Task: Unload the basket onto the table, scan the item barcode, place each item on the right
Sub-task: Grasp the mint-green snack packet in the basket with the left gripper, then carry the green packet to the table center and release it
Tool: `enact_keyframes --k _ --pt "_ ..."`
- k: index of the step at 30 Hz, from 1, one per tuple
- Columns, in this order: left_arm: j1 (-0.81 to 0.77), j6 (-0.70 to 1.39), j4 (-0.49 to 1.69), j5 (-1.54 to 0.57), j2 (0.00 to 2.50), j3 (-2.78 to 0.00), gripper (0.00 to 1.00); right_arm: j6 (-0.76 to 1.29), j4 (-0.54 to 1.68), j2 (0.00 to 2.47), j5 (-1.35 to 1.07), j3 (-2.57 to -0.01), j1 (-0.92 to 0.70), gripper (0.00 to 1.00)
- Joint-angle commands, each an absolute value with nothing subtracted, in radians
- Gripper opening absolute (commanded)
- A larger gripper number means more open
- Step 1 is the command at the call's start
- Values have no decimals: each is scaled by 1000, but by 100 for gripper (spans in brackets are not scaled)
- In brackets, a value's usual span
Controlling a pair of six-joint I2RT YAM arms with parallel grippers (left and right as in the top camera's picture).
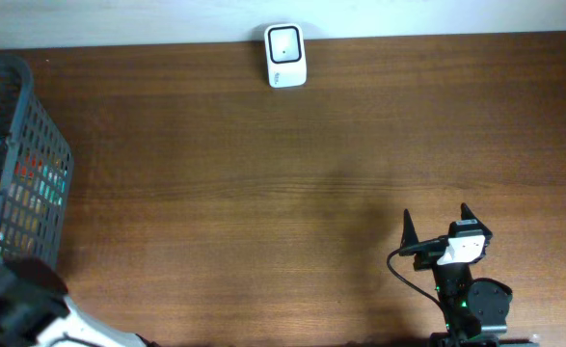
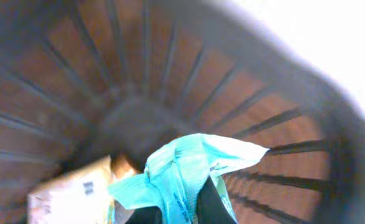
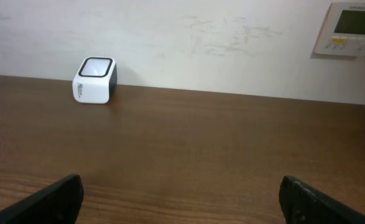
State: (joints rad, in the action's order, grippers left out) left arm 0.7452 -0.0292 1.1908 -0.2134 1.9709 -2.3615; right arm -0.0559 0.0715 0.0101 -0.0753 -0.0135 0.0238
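My left hand (image 2: 182,210) is down inside the basket (image 1: 34,145) at the left edge of the surface (image 1: 263,193), closed tight on a thin fold of the teal packet (image 2: 191,163). That's the item to scan, so it's in the basket, pinched at its lower end, w/ the rest fanning up away from my fingers. Grip is on the film b/c the packet is soft and flat, and a pinch is the only hold it gives. A beige packet (image 2: 70,190) lies just beside it, lower left. Touching or not, can't tell. Risk: it drags along, or the film slips when I lift.

My right hand (image 1: 436,217) hovers near the front right of the surface, wide open, holding nothing. Prob parked there to stay clear of the path btw basket and scanner.

The scanner (image 1: 284,55) stands at the back edge, approx centre, window on top, well apart from the basket. So the job is early: item gripped, not yet lifted out. Next, I'd say: lift straight up past the basket wall, carry across, turn the barcode side toward the window. Where the barcode sits I can't make out. There's print on the packet, but it's too blurred.
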Motion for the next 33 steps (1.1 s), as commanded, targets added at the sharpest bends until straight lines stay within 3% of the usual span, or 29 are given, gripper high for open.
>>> enact_keyframes --k 1,7,12,21,27,33 --pt "688 15 1215 -233 1785 -2408 0 -55 71 3 -67 -6 27 99" --pt "435 14 1376 -311 1727 -2387 0 -55 71 3 -67 -6 27 99" --pt "182 -5 1388 -311 1772 -2178 0 -55 71 3 -67 -6 27 99" --pt "-112 -2 1043 -424 1856 -1691 0 -55 71 3 -67 -6 27 99" --pt "-229 12 871 -423 1934 -1542 0 -55 71 3 -67 -6 27 99" --pt "-308 173 807 -387 2022 -1533 0 -55 71 3 -67 -6 27 99"
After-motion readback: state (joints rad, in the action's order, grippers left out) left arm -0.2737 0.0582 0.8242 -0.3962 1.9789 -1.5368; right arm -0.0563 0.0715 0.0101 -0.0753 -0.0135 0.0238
